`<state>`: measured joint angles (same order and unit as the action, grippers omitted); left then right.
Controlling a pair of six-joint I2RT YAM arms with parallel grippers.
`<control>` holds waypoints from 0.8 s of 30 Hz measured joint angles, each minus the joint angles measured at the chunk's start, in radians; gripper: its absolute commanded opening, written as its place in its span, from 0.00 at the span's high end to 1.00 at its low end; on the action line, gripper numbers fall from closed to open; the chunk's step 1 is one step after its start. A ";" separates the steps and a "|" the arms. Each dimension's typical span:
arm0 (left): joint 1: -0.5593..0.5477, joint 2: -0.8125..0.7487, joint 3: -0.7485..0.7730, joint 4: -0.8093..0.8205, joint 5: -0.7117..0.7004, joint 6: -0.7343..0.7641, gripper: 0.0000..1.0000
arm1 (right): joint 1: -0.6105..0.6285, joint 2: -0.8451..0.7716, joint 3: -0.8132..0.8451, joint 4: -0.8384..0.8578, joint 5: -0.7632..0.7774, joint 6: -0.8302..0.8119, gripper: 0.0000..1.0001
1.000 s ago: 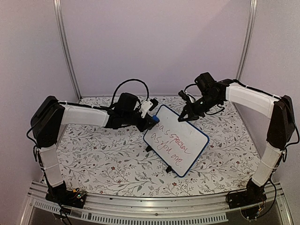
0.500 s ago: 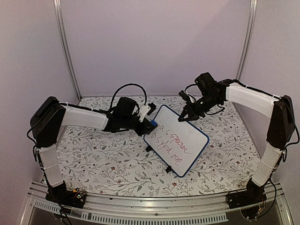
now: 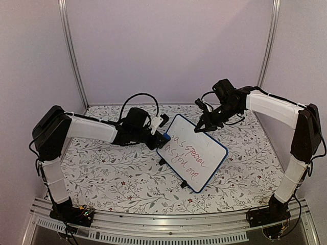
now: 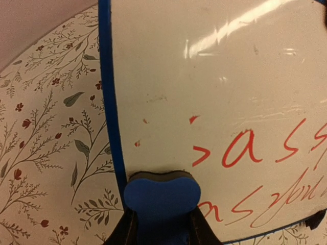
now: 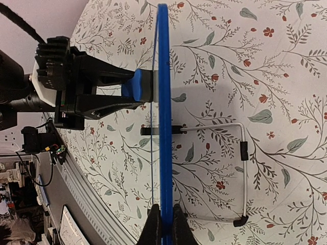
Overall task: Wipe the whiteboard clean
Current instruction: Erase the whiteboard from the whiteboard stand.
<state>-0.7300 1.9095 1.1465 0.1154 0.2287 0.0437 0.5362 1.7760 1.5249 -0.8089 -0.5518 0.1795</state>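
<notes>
The whiteboard, white with a dark blue frame and red handwriting, stands tilted on the table. My right gripper is shut on its top edge; the right wrist view shows the blue frame edge-on between the fingers. My left gripper is shut on a small blue eraser and presses it against the board's left edge, left of the red writing. The eraser also shows in the right wrist view. The board's upper left area is wiped, with faint red specks.
The table has a floral cloth. A wire stand with black feet props the board from behind. White walls and metal posts enclose the back and sides. A metal rail runs along the near edge.
My left gripper with the eraser has slid down and slightly left along the board's left edge. The right arm and the board have not moved.
</notes>
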 measured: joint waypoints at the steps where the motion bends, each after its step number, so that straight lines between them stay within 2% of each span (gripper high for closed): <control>1: 0.000 0.000 -0.005 0.000 0.000 -0.003 1.00 | 0.000 0.000 0.000 0.000 0.000 0.000 1.00; 10: 0.003 0.000 0.005 -0.015 0.000 -0.010 1.00 | 0.000 0.000 0.000 0.000 0.000 0.000 1.00; 24: 0.006 0.063 0.138 -0.102 0.012 0.008 1.00 | -0.016 0.000 0.000 0.003 0.016 0.014 1.00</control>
<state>-0.7235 1.9728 1.2850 0.0135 0.2405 0.0521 0.5205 1.7760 1.5246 -0.8062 -0.5354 0.1936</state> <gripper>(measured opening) 0.240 0.031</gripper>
